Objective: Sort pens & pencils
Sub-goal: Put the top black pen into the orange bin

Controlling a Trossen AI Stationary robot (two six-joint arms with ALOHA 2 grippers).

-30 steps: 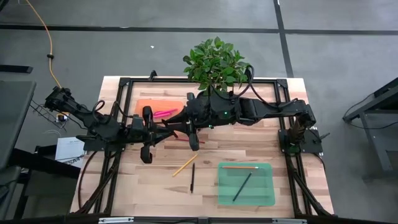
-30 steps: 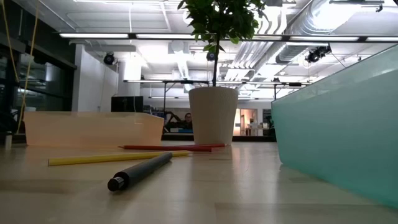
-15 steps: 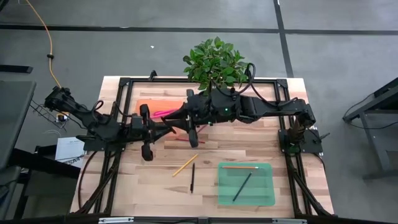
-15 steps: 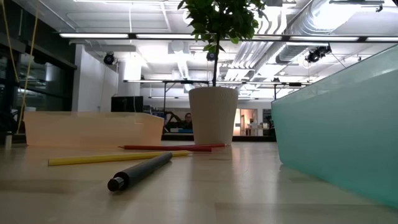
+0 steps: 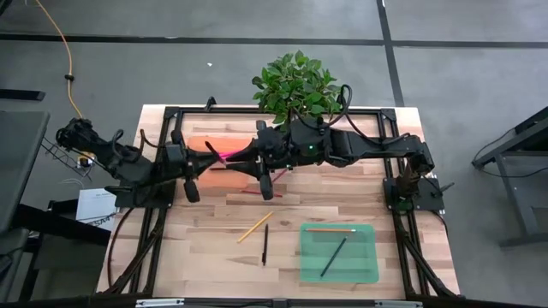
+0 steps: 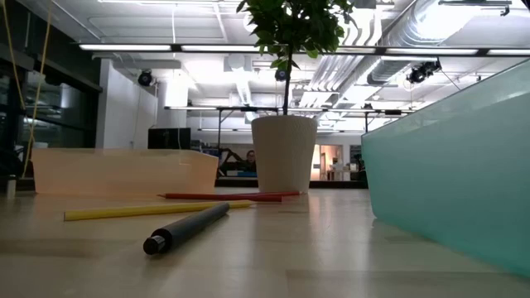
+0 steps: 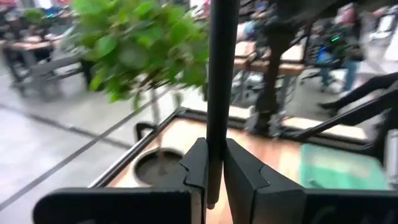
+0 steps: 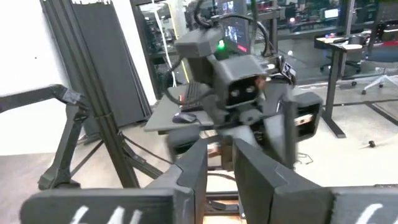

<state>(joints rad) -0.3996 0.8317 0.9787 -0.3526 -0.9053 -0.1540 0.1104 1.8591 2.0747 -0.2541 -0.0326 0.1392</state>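
Progress maybe halfway: green tray (image 5: 370, 272) has two pencils, orange tray (image 5: 199, 145) has pink pens (image 5: 228, 155). Left gripper (image 7: 210, 180) clamped on dark pen beside orange tray. Right gripper (image 8: 219, 163) apart, empty. Yellow pencil (image 5: 254, 227), dark one (image 5: 265, 244), red one (image 6: 232, 196) left on table (image 5: 188, 257).

The wooden table (image 5: 214, 248) carries an orange tray (image 5: 199, 147) far left, green tray (image 5: 338, 253) near right, potted plant (image 5: 295, 85), and loose pencils (image 5: 254, 227).
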